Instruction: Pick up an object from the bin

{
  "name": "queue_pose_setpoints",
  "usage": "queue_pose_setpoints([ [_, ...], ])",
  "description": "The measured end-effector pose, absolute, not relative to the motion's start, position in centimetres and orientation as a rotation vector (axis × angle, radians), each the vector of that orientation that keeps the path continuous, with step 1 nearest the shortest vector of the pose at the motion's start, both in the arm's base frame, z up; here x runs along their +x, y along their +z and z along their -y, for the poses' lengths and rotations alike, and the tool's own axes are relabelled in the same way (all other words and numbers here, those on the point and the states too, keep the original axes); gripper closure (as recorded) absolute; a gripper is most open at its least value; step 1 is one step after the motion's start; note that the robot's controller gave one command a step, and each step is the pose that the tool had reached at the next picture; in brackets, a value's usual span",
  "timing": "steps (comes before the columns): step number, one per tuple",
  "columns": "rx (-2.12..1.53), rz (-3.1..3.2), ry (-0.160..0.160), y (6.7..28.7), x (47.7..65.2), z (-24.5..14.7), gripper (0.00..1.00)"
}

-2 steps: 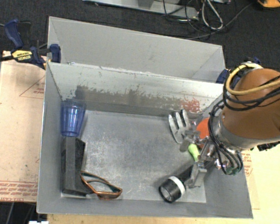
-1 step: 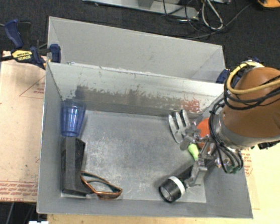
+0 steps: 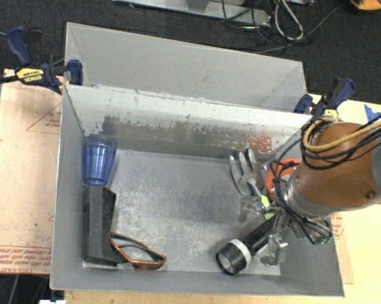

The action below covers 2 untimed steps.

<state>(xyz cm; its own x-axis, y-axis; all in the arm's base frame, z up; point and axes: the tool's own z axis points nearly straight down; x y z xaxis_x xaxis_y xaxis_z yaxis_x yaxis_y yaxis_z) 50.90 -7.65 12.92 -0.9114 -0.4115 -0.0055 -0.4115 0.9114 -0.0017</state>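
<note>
Nearest, by the front wall of grey metal bin (image 3: 160, 285): black cylinder (image 3: 235, 255) w/ white band at one end, flashlight-like; flat on the floor, long axis diagonal, banded end front-left, plain end back-right. Level w/ the cylinder but well to its left: pair of glasses w/ orange-brown frame, touching a dark grey rectangular block (image 3: 97, 224) further left.

Just behind the cylinder's plain end: gripper (image 3: 271, 239), hung under the arm's orange-brown wrist cover (image 3: 332, 175); touching or nearly touching that end, hard to say which; cannot tell how far open, nor whether anything is clamped; too much cable and shadow there.

Key relation: long axis pointing front-left, away from gripper, w/ only the back-right tip directly under it. Prob. calls for closing across the short axis, i.e. square to that diagonal; otherwise likely to roll or squirt out forward.

Further back from the cylinder: silvery metal hand fork w/ several tines, apart from it, close beside the wrist; poss. snag on lift.

Farthest, back-left of the cylinder: translucent blue plastic cup (image 3: 98, 160), well apart, at the block's far end.
</note>
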Motion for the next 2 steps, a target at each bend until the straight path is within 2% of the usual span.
queue_pose_setpoints([
  [1,-0.619,-3.049,-0.008,7.3,48.7,9.4,0.0],
  [2,-1.081,-2.944,0.001,7.0,52.1,8.0,0.0],
])
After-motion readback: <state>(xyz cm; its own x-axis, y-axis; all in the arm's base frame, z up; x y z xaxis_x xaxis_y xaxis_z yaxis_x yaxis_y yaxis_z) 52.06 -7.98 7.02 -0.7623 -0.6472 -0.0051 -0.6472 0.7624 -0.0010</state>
